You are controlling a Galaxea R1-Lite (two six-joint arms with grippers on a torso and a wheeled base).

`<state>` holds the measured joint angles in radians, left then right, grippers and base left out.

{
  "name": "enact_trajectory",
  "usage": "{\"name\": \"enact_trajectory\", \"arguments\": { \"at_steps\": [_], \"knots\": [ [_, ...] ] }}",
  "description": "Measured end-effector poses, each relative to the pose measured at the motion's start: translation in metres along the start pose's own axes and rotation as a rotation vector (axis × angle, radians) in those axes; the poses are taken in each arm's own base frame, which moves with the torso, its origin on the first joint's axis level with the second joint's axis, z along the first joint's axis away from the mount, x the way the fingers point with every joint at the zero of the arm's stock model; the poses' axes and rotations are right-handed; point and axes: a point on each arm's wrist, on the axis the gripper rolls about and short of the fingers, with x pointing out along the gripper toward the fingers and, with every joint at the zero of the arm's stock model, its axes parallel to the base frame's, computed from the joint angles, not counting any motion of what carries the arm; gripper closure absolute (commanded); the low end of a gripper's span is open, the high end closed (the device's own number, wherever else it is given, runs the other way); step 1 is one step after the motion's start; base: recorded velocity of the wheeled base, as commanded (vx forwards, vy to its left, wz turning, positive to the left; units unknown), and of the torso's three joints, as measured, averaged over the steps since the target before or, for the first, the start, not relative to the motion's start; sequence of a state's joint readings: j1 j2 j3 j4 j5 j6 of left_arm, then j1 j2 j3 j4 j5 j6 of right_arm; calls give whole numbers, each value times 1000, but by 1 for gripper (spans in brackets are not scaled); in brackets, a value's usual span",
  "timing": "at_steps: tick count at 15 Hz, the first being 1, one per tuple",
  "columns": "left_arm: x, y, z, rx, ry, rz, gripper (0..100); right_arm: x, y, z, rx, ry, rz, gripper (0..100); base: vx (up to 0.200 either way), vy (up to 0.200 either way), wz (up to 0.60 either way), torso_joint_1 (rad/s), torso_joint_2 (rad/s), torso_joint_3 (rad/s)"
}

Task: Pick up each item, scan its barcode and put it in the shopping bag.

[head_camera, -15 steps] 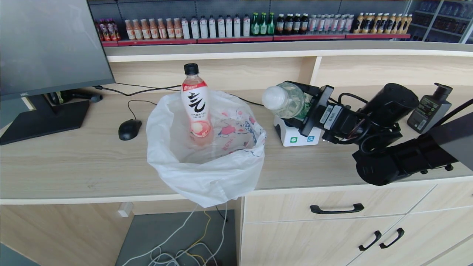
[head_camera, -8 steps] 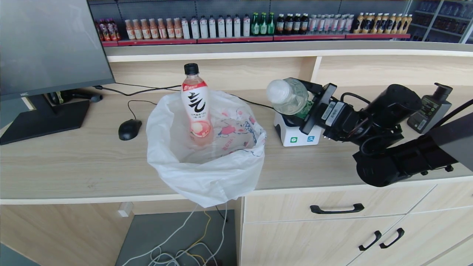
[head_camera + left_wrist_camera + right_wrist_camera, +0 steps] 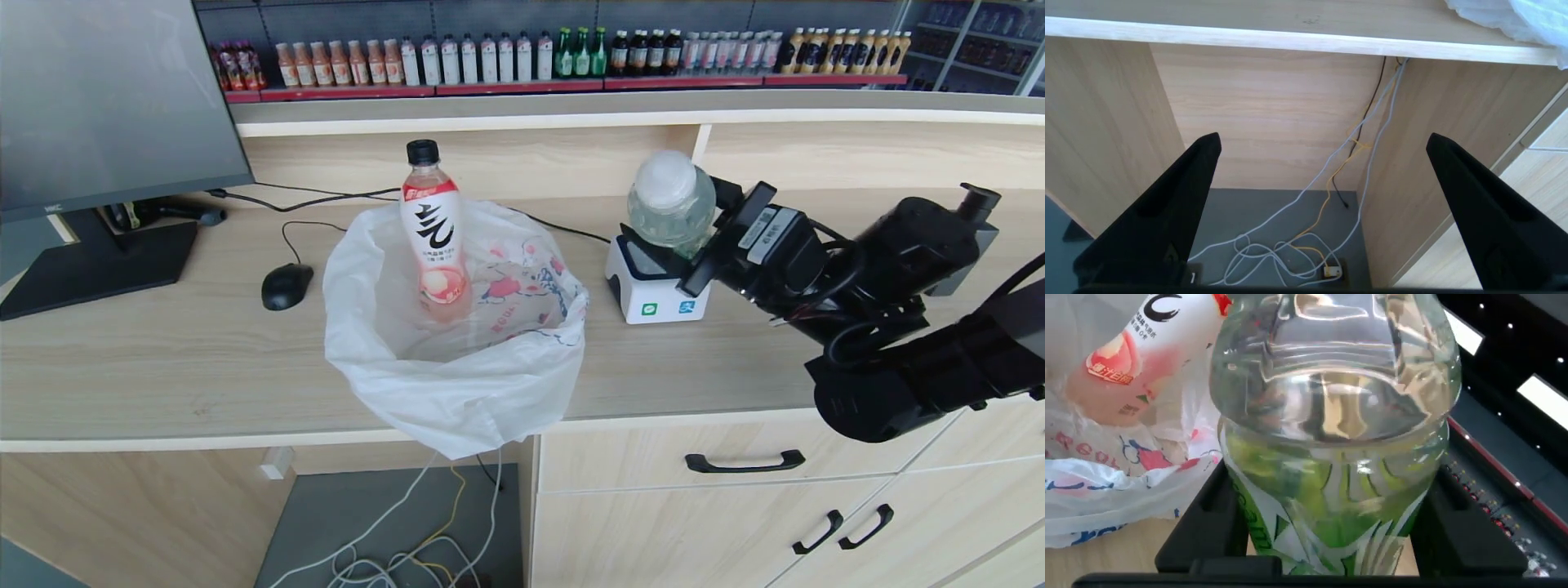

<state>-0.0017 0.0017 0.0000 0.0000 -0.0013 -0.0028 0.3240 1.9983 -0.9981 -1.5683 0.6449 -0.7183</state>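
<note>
My right gripper (image 3: 692, 224) is shut on a clear water bottle (image 3: 669, 200) with a green label, holding it just above the white barcode scanner (image 3: 649, 287) on the counter. In the right wrist view the water bottle (image 3: 1331, 433) sits between the black fingers (image 3: 1200, 531), side toward the camera. A white plastic shopping bag (image 3: 457, 359) stands open at the counter's front edge. A pink drink bottle (image 3: 433, 233) with a black cap stands upright in it; this pink bottle (image 3: 1127, 359) also appears in the right wrist view. My left gripper (image 3: 1323, 220) hangs open in front of the counter.
A black mouse (image 3: 286, 286) and a monitor (image 3: 106, 106) sit left of the bag. A dark pump bottle (image 3: 976, 204) stands at the far right behind my arm. Drawers (image 3: 743, 461) front the counter under the scanner. Loose cables (image 3: 1315, 237) lie on the floor beneath.
My right gripper has swung the water bottle right and up, turning it from pointing left toward the bag to standing over the scanner. The left arm has not visibly changed.
</note>
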Motion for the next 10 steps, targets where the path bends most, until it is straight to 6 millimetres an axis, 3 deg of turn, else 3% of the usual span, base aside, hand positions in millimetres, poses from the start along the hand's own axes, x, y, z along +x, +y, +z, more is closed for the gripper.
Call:
{"name": "enact_trajectory", "arguments": {
  "at_steps": [6, 10],
  "knots": [
    [0, 0, 0, 0, 0, 0, 0, -1, -29, 51, 184, 17, -211, 100, 0, 0, 0, 0, 0, 0],
    [0, 0, 0, 0, 0, 0, 0, -10, -38, 75, 296, -15, -244, 100, 0, 0, 0, 0, 0, 0]
  ]
}}
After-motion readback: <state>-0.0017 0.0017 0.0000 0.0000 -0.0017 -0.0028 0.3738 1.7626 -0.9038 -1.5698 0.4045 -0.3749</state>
